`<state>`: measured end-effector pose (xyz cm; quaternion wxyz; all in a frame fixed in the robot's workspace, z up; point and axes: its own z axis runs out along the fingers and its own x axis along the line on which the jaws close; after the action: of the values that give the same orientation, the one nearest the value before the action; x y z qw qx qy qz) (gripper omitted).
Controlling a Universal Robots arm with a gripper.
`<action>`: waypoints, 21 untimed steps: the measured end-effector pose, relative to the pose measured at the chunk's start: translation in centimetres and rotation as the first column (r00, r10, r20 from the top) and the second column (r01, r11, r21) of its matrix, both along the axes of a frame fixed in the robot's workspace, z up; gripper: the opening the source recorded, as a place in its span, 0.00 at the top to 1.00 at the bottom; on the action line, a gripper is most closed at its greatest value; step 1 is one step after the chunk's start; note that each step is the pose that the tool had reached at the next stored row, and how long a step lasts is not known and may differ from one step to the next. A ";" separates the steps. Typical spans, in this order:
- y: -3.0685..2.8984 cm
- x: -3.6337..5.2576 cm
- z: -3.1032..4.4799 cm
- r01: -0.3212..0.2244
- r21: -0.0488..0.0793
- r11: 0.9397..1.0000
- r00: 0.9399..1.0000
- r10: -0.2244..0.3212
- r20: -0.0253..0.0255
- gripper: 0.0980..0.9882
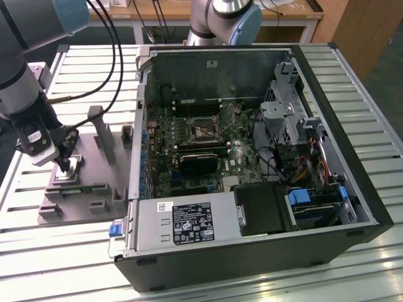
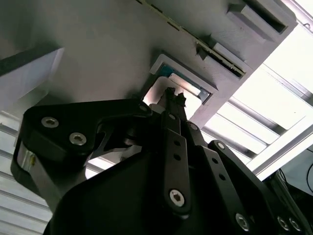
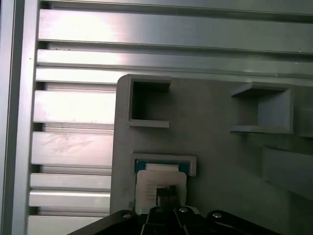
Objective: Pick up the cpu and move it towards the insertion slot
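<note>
Right now my gripper (image 1: 62, 165) hangs over the cpu (image 1: 69, 170), outside the case (image 1: 208, 267), off its side on the exterior view's left. The cpu lies flat in a square pocket of the gray tray (image 1: 94, 160). The tray sits just beside the case wall on the slatted table (image 1: 352, 82).

My fingers (image 2: 168, 110) are drawn together. In both wrist views the tips meet over the middle of the cpu's shiny top, not at its edges. Can't tell if they touch it or hover just above. In the first wrist view the fingertips (image 3: 162, 192) cover part of the cpu, w/ pale metal showing either side. Nothing is lifted; the cpu sits level in its pocket.

The slot (image 1: 203, 129) is inside the case, on the board (image 1: 160, 148), approx. mid-case: a dark square w/ a silvery frame. It's well apart from the cpu, w/ the case wall between them. A black finned block (image 1: 197, 165) lies near the slot, toward the silver box (image 1: 179, 221) at the case's edge.
</note>
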<state>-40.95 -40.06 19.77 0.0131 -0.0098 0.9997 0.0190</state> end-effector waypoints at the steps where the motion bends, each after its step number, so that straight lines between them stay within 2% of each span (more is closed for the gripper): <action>1: 0.04 -0.07 -0.08 0.000 0.000 1.000 1.000 0.000 0.000 1.00; 13: 0.13 -0.24 -0.27 0.001 -0.001 1.000 1.000 -0.001 0.000 0.99; 15: 0.13 -0.24 -0.27 0.001 -0.001 1.000 1.000 -0.001 0.000 0.85; 16: 0.13 -0.25 -0.27 0.001 -0.001 1.000 1.000 -0.001 0.000 0.85; 18: 0.13 -0.25 -0.28 0.001 -0.001 1.000 1.000 -0.001 0.000 0.72; 19: 0.13 -0.25 -0.28 0.001 -0.001 1.000 1.000 -0.001 0.000 0.72; 20: 0.13 -0.25 -0.28 0.001 -0.001 1.000 1.000 -0.001 0.000 0.65; 21: 0.13 -0.25 -0.28 0.001 -0.001 1.000 1.000 -0.001 0.000 0.65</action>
<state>-41.20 -39.93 19.49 0.0131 -0.0092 0.9997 0.0186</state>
